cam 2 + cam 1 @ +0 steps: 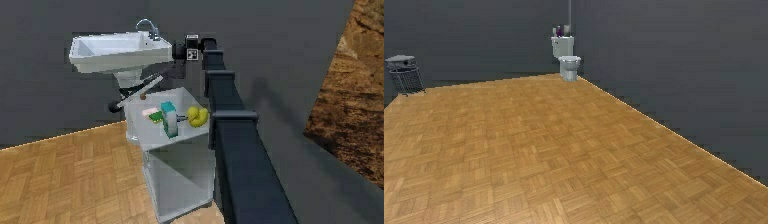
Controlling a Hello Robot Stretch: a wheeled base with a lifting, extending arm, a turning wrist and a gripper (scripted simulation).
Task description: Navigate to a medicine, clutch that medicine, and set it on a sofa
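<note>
a small teal and white object [170, 120], too blob-like to name surely but possibly the medicine, stands on top of a small white stand [180, 175], just below and to the right of the gripper [135, 93] in the arm side view. beside it, farther right of the fingers and close against the arm [235, 130], lies a curved yellow object [198, 116]. a tiny pink item [152, 113] sits on the same top, nearer the fingers, just under them.

the gripper's dark body is at the arm's far end, with two thin fingers slanting down to the left over the stand's back edge. whether the fingers are apart, together or gripping something cannot be told, and since things sit on the stand right by them, i cannot tell whether the gripper holds anything. the two white squares [192, 42] with black marks stand just right of the gripper body.

above and left of the gripper a white sink [105, 48] is mounted on the dark wall [290, 60], with a curved faucet [148, 27] at its back. wood parquet floor [60, 170] spreads below and left of the fingers.

in the forward view the same parquet floor runs to dark grey walls. a white toilet [567, 55] stands in the far corner with a few dark things on its tank [562, 29], and a grey wire basket [404, 70] stands by the wall at the forward view's left.
</note>
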